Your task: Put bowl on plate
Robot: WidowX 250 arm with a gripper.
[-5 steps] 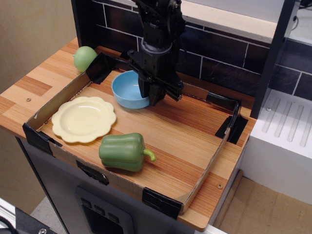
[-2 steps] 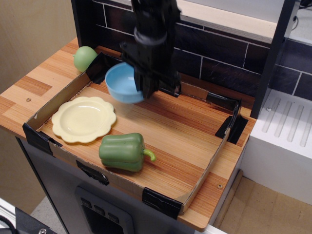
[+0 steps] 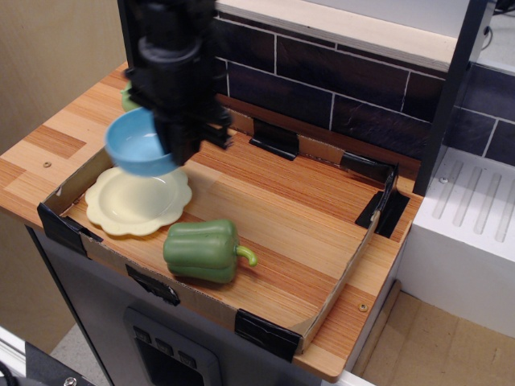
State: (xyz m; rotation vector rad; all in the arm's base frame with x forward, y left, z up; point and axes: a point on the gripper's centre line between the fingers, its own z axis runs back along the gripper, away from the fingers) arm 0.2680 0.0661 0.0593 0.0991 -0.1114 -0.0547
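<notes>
A light-blue bowl (image 3: pixel 138 146) is held in the air by the gripper (image 3: pixel 179 149), above the pale yellow plate (image 3: pixel 129 205).

The bowl is gripped by its rim and tilted; lowering and release are judged to remain. One bowl, one plate and one green pepper (image 3: pixel 203 250) are counted, all within a cardboard-edged tray (image 3: pixel 346 265).

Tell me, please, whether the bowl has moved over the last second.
Yes. The bowl has gone left and up, off the tray floor; held by the hand, it now hangs over the plate, which stayed put.
</notes>
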